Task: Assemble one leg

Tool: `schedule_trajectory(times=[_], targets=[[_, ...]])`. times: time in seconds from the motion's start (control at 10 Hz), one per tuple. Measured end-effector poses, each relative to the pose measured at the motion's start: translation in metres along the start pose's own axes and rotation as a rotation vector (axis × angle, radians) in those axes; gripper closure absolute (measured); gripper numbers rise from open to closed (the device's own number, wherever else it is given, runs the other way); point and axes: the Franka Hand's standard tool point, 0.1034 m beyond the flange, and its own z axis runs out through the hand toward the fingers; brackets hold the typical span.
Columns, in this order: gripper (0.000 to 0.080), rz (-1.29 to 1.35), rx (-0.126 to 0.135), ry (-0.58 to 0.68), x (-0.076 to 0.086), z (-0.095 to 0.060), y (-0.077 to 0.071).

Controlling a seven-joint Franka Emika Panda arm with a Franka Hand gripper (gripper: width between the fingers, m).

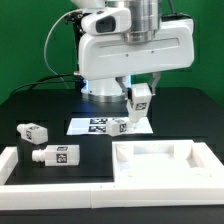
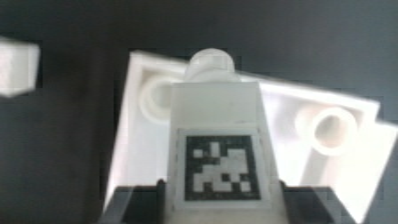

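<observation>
The large white tray-shaped part (image 1: 165, 162) lies on the black table (image 1: 100, 178), with a round socket (image 2: 329, 125) in one corner. The gripper (image 1: 140, 102) is clamped on the leg (image 1: 140, 97), held upright off the table near the tray's far rim. Another leg (image 1: 58, 154) lies well apart.

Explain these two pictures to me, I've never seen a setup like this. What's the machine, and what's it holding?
The white machine is a robot arm. One picture comes from a camera standing off it, the other from a camera on its wrist. Its jaws are shut on a small white tagged block, a furniture leg, held above the black table. Two more legs lie at the exterior view's left, a white tray-shaped part at its right, and a flat marker board by the arm's base.
</observation>
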Motion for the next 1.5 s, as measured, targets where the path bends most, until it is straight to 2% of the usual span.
schedule_trajectory(times=[0.1,0.3,0.4,0.5,0.6,0.8,0.9,1.0,1.2,1.3,1.5], targets=[[0.0515,-0.003,-0.002,0.108,0.019,-0.006,-0.003],[0.0515,-0.017,-0.041,0.303,0.059,-0.024,-0.019],[0.0515,-0.006,-0.059,0.413,0.071,-0.03,-0.027],[0.0515,0.051,-0.052,0.475,0.067,-0.026,-0.039],[0.0515,0.036,-0.064,0.495,0.064,-0.023,-0.039],[0.0515,0.039,-0.066,0.5,0.065,-0.022,-0.037],[0.0515,0.039,-0.072,0.524,0.069,-0.021,-0.04],[0.0515,0.025,-0.078,0.548,0.078,-0.01,-0.047],[0.0515,0.04,-0.072,0.564,0.103,0.0,-0.046],[0.0515,0.038,-0.072,0.565,0.108,0.01,-0.049],[0.0514,0.033,-0.077,0.566,0.106,0.015,-0.051]])
